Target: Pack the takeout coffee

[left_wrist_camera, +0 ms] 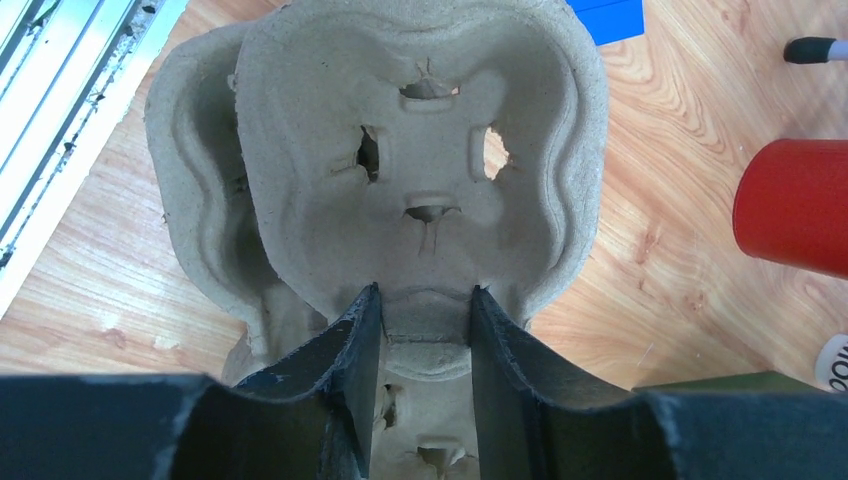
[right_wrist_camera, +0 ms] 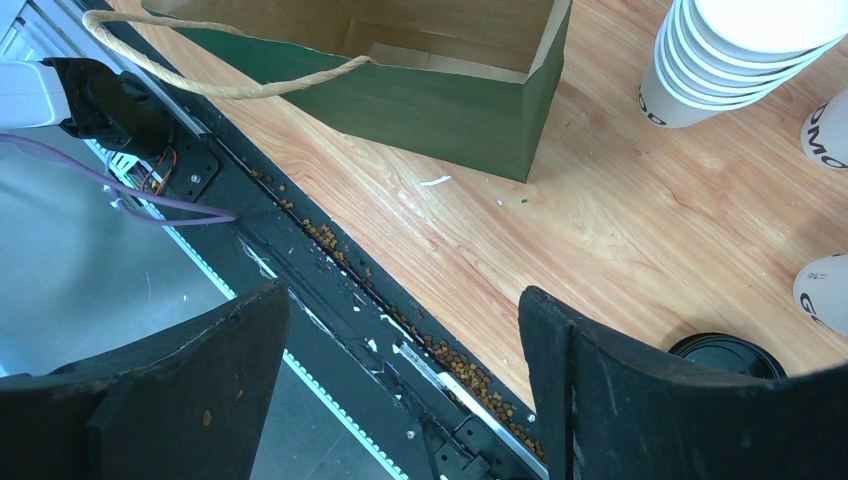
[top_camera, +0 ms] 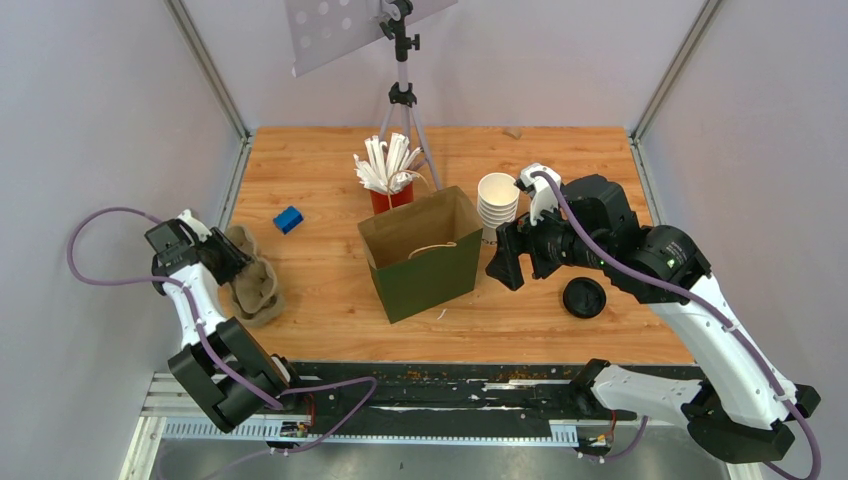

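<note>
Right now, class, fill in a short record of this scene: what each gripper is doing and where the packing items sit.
Left gripper: fingers either side of the moulded brown pulp cup carrier rim; grip unclear
Right gripper: open, holding nothing
Green paper bag: upright, mouth open
Round black plastic lid: lying flat, right of the bag
Stack of white paper cups: beside the bag's far right corner

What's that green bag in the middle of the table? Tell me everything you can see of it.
The green bag is a boxy paper carrier, dark green outside, plain brown inside, with a pale cord handle drooping over its rim. It stands upright and open-topped on the wooden table, seemingly empty. A red cup of straws stands close behind; a stack of white cups stands beside it, apart.
</note>
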`<control>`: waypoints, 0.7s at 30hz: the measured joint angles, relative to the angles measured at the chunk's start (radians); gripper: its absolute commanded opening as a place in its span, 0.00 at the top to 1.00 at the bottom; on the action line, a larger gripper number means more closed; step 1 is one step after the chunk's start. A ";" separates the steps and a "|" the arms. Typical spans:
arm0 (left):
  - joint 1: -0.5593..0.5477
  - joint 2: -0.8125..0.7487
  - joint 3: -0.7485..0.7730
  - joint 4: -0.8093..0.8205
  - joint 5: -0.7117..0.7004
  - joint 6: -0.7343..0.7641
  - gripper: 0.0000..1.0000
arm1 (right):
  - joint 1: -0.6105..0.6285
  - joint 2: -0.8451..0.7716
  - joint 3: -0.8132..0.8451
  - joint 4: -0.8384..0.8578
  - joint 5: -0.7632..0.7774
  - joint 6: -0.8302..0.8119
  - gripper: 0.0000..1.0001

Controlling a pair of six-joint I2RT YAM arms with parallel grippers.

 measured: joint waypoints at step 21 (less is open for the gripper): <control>0.000 -0.062 0.158 -0.187 -0.052 -0.079 0.67 | 0.000 0.000 0.001 -0.005 -0.011 0.008 0.17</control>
